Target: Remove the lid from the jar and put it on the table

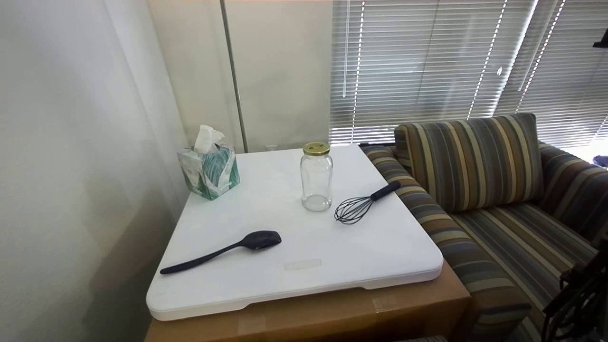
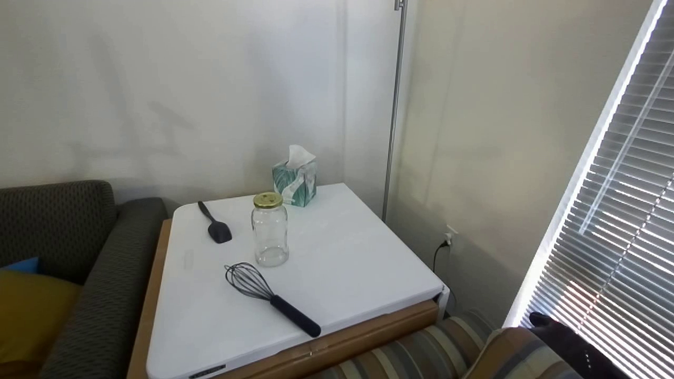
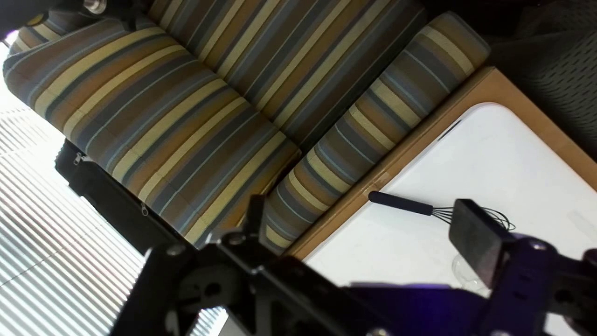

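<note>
White table (image 1: 278, 204), fragile-looking glass jar (image 1: 317, 184); lid (image 1: 316, 148) probably light, stiff, best pinched edgewise; tool (image 3: 363, 223) gapes wide, holding nothing.

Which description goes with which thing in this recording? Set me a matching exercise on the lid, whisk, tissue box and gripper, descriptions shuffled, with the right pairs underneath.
Things
1. lid
2. whisk
3. tissue box
4. gripper

Descriptions
A. open, holding nothing
B. teal and white, with a tissue sticking out of its top
C. gold-coloured, on the mouth of the jar
D. lying on the table, its handle reaching the edge

Right pairs
1-C
2-D
3-B
4-A
</note>
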You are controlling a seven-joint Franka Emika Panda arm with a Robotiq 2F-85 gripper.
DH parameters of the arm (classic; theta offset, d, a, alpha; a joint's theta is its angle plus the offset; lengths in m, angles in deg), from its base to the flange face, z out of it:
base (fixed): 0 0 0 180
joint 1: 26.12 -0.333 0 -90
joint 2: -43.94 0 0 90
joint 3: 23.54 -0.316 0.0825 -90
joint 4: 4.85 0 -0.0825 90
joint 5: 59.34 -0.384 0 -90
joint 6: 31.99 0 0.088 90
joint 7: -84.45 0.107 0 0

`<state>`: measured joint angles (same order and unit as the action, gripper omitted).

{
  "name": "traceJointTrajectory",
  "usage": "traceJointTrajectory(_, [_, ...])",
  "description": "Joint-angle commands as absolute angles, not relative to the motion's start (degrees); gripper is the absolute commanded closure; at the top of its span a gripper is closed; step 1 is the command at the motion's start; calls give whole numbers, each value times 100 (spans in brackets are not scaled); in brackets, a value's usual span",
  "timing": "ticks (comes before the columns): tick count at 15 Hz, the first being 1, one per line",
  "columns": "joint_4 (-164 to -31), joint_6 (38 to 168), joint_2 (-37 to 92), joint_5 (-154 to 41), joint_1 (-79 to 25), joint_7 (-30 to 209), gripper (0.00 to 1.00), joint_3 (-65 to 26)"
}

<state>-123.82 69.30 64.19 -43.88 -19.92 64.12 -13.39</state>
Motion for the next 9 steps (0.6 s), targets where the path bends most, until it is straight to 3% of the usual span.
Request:
traceJointTrajectory(1, [-12369,6917,6415,-4389,-1997,6411,0,-1336])
traceJointTrajectory(9, [-12355,6952,6366,-4404,-2000,6414,0,-1328])
